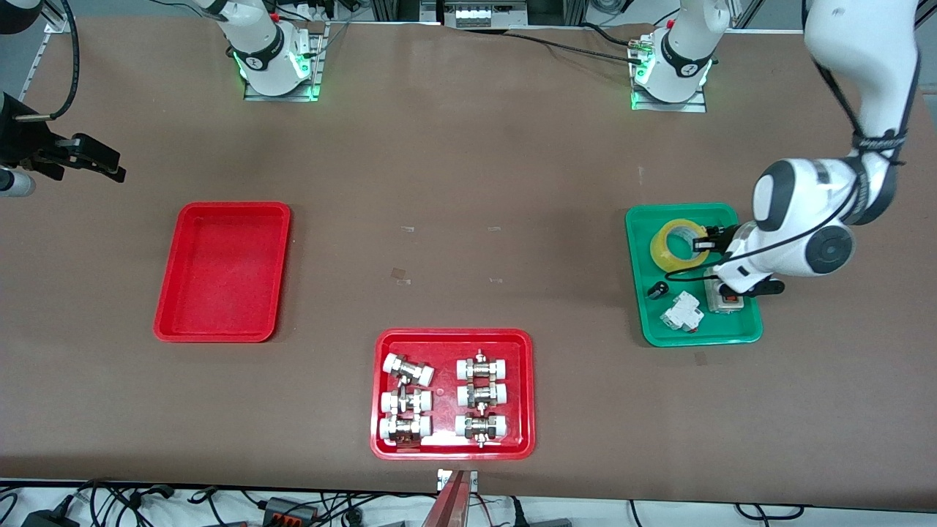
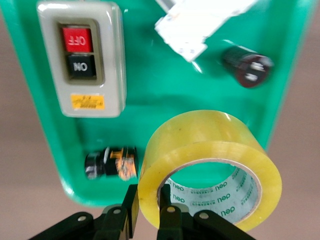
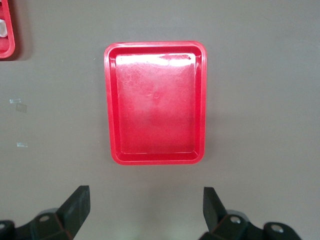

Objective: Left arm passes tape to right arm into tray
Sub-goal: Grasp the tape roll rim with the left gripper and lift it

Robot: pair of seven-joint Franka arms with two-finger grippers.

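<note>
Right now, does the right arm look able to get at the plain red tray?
Probably yes: the right hand hangs open above bare table beside the tray, and nothing lies in it or between them.

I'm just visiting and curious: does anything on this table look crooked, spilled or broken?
Nothing spilled or broken. Only one fitting in the red tray with metal fittings lies askew while the others sit in straight rows.

Light: bright, even, from overhead.
Shadows: soft, faint on the brown counter (image 1: 468,183).
Glare: white sheen inside the plain red shallow plastic tray (image 3: 155,65).
Blur: nearest parts soft in the left wrist view.
</note>
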